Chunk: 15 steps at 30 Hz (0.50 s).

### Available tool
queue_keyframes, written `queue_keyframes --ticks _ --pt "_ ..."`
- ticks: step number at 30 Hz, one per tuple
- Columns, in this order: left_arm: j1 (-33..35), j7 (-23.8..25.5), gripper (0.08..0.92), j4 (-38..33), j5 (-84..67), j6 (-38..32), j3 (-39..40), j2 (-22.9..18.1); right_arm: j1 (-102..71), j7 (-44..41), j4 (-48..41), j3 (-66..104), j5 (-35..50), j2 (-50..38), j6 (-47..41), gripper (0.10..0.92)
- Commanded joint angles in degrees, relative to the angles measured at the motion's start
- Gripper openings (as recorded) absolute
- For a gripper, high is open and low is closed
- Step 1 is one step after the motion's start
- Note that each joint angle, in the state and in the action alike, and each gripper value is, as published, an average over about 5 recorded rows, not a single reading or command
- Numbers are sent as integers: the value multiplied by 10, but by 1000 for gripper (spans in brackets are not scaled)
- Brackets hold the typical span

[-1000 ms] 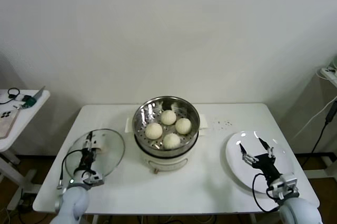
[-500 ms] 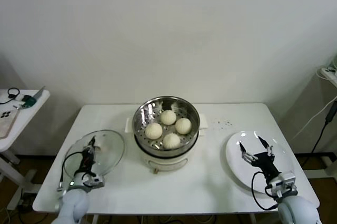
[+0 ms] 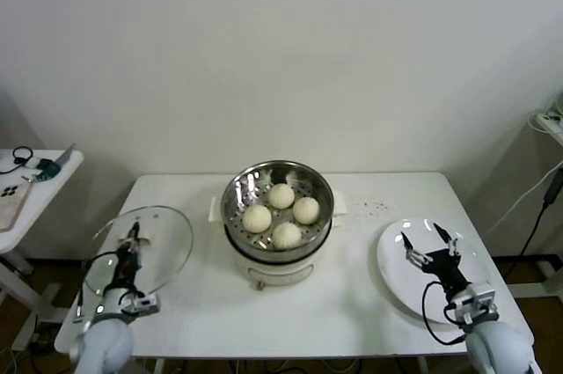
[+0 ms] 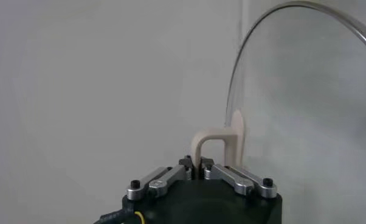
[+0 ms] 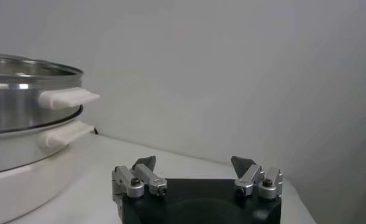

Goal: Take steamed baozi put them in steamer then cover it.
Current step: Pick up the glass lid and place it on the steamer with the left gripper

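Where a second ago the lid (image 3: 141,249) lay flat on the counter (image 3: 352,295), the left gripper (image 3: 132,242) has now pinched its handle (image 4: 216,146) and tilted it up, shifted left. Four baozi (image 3: 281,213) sit in the steamer (image 3: 277,207). The right gripper (image 3: 431,246) stays spread over the plate (image 3: 396,277).

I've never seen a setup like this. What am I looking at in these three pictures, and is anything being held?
It is a two-armed robot at a white table. The wide picture is from its head; the others are from cameras on its wrists. In the middle stands a steamer with four baozi inside. The left gripper is shut on the beige handle of a glass lid, lifted and tilted. The right gripper hangs open over an empty white plate.
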Motion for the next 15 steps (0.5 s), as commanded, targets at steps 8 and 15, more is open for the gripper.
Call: queue_keyframes --ticks 8,15 --pt "126 43 146 -309 -94 145 -2 104 18 12 -19 -7 2 -20 3 823" --pt "79 45 146 -360 -162 209 56 168 20 22 -21 -13 1 -16 3 823"
